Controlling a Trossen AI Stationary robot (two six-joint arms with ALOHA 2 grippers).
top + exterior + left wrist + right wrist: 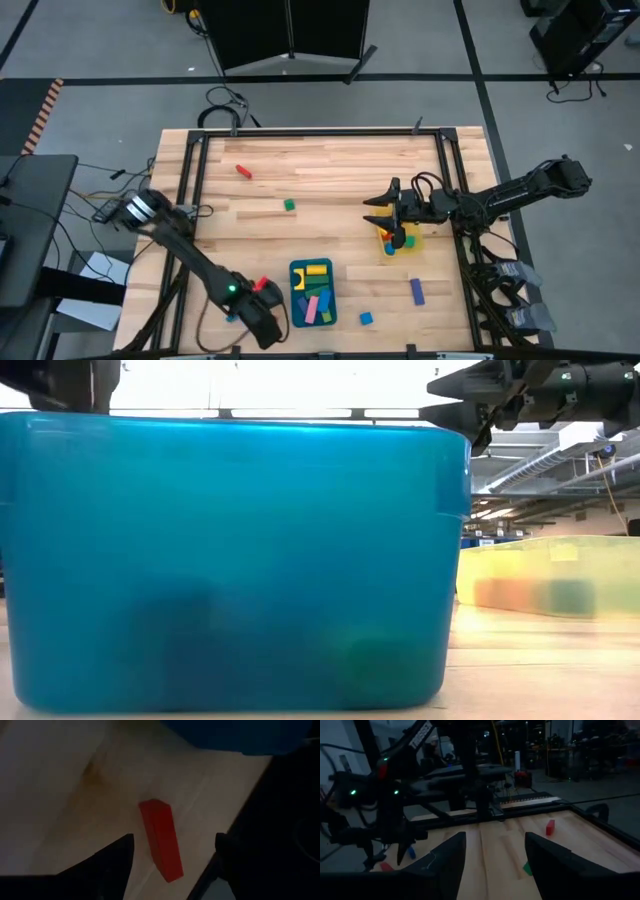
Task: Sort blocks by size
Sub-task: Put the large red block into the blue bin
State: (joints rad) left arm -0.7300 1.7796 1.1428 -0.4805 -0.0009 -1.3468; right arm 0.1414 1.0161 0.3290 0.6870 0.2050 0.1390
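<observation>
Blocks are lying scattered across the wooden table [330, 175]. At the left, near the front edge, the left gripper [172, 865] is hovering low with its jaws spread wide on either side of a red bar [161, 839] that is resting on the wood just beside the blue tray [312, 291]. Several bars are sitting inside the tray. Farther right, the right gripper [378, 212] is hanging above the yellow bin [400, 240], jaws apart and gripping nothing.

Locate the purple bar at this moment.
In the high view the purple bar lies flat on the table near its front edge, on the right side, just right of the small blue cube and in front of the yellow bin.
</observation>
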